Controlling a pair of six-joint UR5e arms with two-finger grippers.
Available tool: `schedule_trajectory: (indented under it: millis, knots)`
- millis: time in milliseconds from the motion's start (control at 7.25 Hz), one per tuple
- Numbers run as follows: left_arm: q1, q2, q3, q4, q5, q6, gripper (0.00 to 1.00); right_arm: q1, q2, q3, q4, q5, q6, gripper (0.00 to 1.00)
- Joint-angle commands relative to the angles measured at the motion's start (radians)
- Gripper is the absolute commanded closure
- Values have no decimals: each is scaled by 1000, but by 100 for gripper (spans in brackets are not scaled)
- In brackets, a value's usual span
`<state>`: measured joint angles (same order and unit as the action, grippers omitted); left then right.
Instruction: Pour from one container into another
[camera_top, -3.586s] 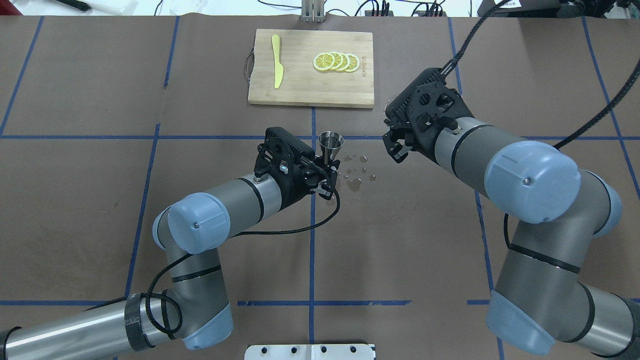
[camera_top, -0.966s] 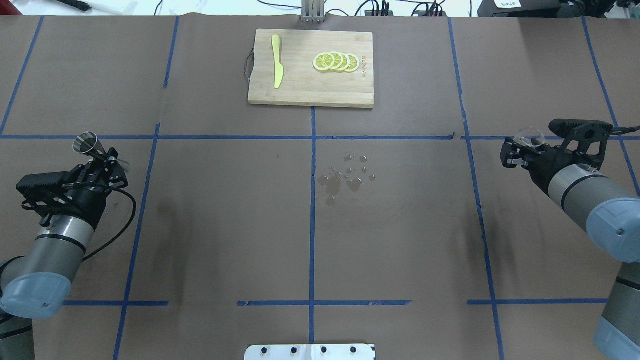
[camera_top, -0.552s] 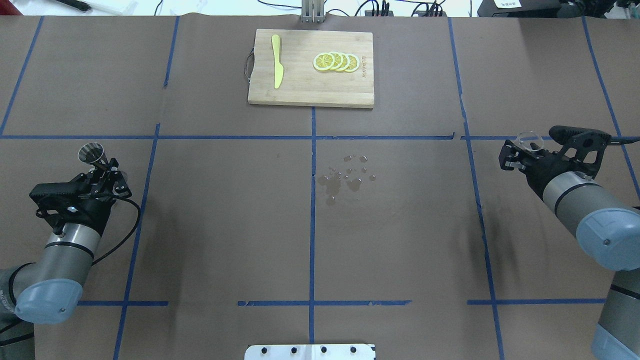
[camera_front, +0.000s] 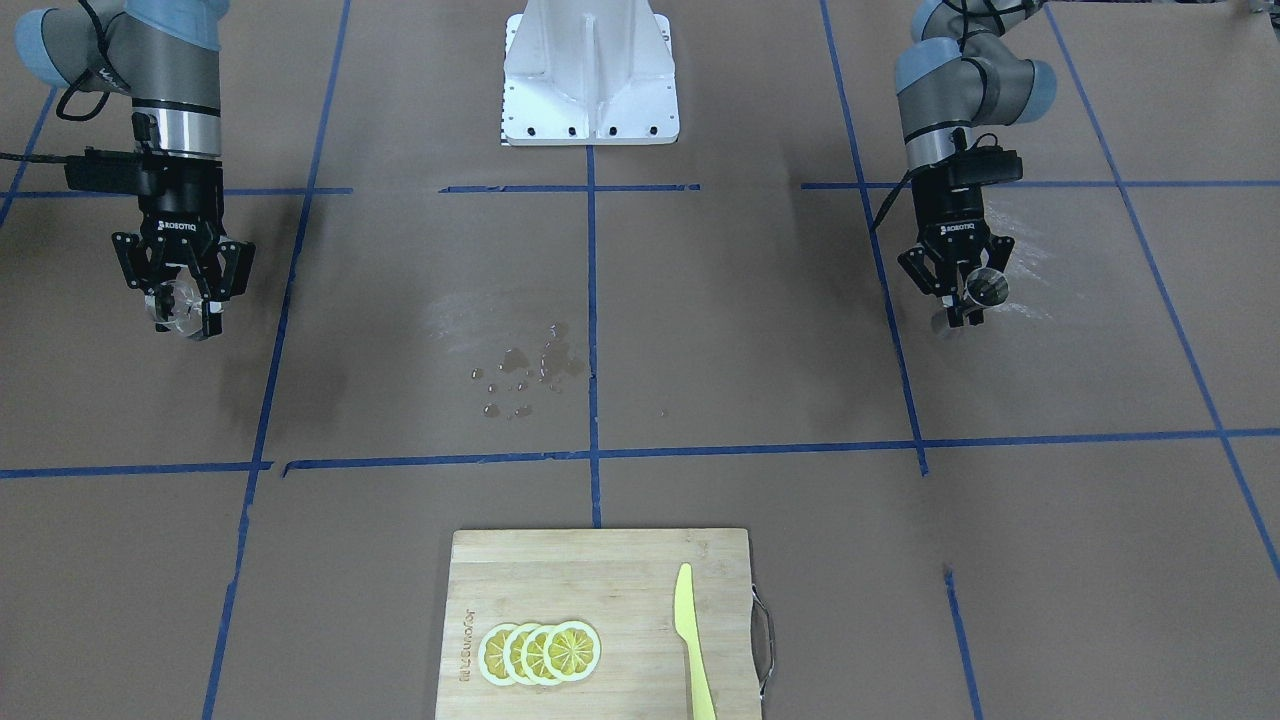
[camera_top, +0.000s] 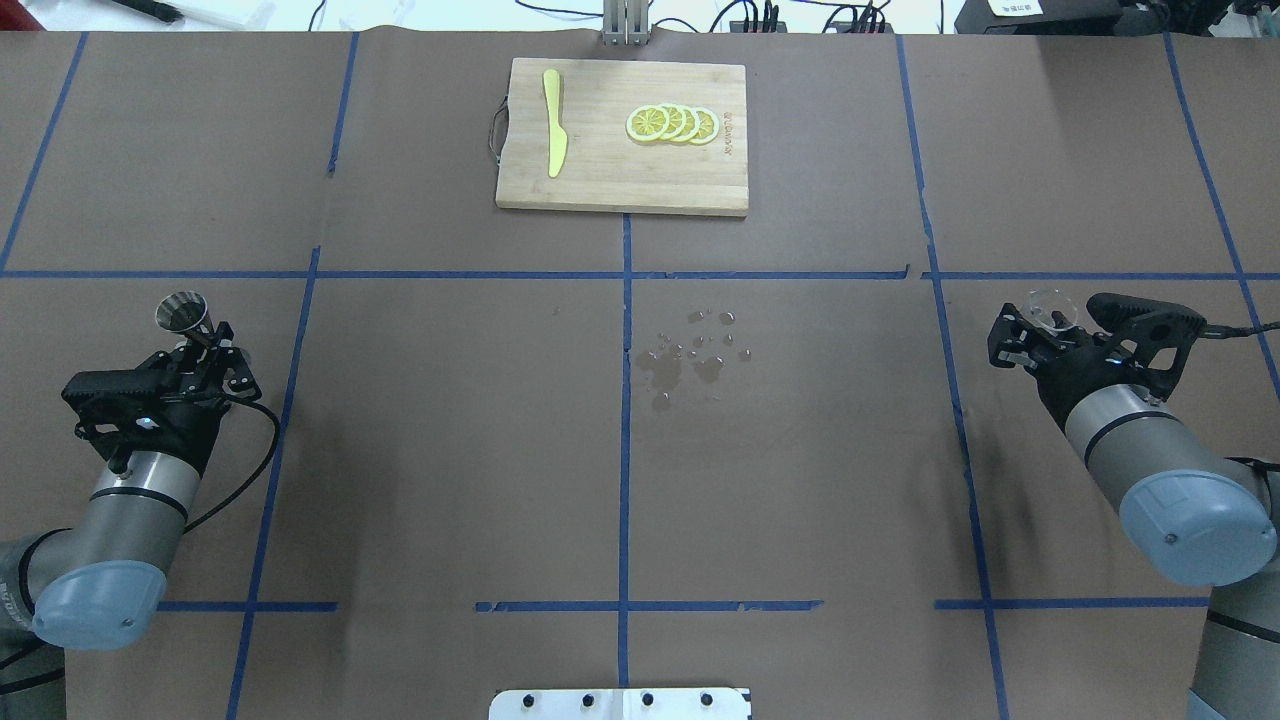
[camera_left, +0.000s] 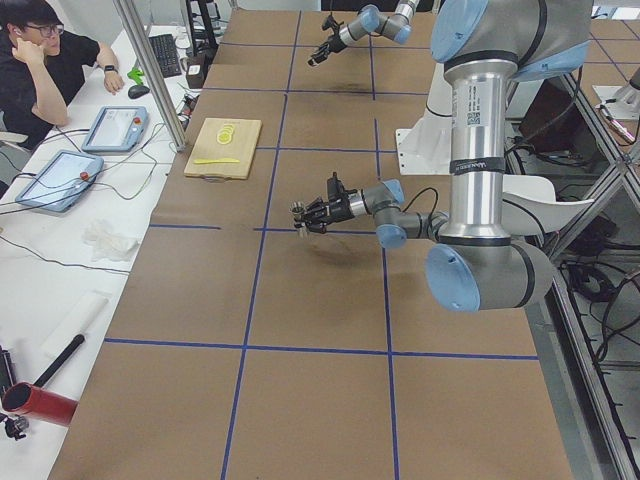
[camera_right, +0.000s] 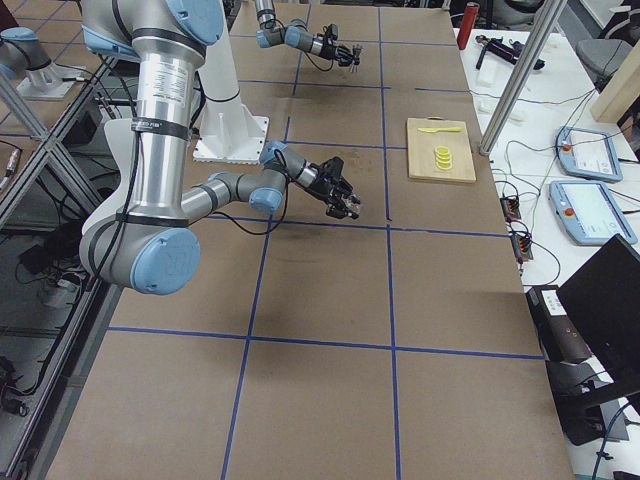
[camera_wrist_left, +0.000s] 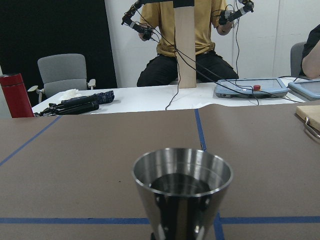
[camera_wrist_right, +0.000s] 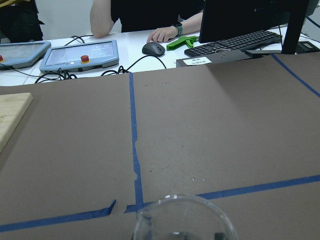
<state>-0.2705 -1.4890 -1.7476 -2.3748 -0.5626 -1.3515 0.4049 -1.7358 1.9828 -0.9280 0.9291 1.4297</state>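
Note:
My left gripper (camera_top: 203, 343) is shut on the silver hourglass jigger (camera_top: 182, 311) and holds it upright, low over the table's left side. The left wrist view shows the jigger (camera_wrist_left: 182, 186) from close up, its bowl dark inside. On the right side my right gripper (camera_top: 1036, 328) is shut on the small clear glass cup (camera_top: 1048, 304). Only the rim of the cup (camera_wrist_right: 183, 216) shows at the bottom of the right wrist view. In the front-facing view the jigger (camera_front: 987, 287) is at the right and the cup (camera_front: 181, 305) at the left.
A wooden cutting board (camera_top: 622, 180) with lemon slices (camera_top: 672, 123) and a yellow knife (camera_top: 554, 122) lies at the far middle. Spilled drops (camera_top: 695, 355) wet the paper at the table's centre. A white base plate (camera_top: 620, 703) sits at the near edge.
Both arms have left the table's centre and drawn back to their own sides, each holding its vessel. In the last second the jigger stayed upright and the right gripper slid slightly nearer.

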Motion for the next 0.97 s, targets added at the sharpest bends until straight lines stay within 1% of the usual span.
schedule_trajectory:
  millis: [0, 276, 414, 690, 828]
  knots:
    - [11, 0, 49, -1, 1, -90, 100, -8, -1, -1, 0, -6, 17, 100]
    - [22, 0, 49, -1, 48, -132, 100, -8, -1, -1, 0, -6, 17, 100]
    - [24, 0, 57, 0, 90, -144, 100, -8, -1, -1, 0, -6, 17, 100]
    - [33, 0, 88, -1, 119, -172, 100, -8, 1, -1, 0, -6, 17, 100]
    - [42, 0, 95, 0, 119, -172, 100, -8, 1, -1, 0, -6, 17, 100]
